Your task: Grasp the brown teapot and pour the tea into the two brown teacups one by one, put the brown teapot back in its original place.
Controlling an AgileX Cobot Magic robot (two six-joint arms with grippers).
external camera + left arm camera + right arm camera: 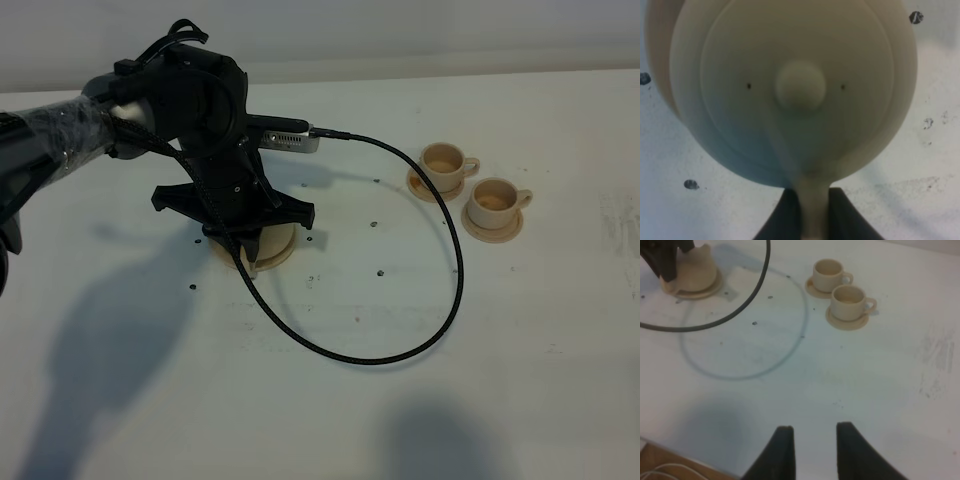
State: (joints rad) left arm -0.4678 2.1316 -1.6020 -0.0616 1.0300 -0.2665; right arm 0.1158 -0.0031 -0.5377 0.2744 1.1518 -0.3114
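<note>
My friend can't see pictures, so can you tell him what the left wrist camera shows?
A pale tan teapot fills the picture, seen from straight above, with a round knob on its lid. The left gripper has its two dark fingers closed on the pot's thin handle. Underneath is a white table with small dark specks.

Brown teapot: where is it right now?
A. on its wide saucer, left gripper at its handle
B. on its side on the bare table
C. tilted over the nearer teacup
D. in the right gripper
A: the right wrist view shows the brown teapot upright on its wide saucer, and the left wrist view shows the left gripper with a finger on each side of the handle.
</note>
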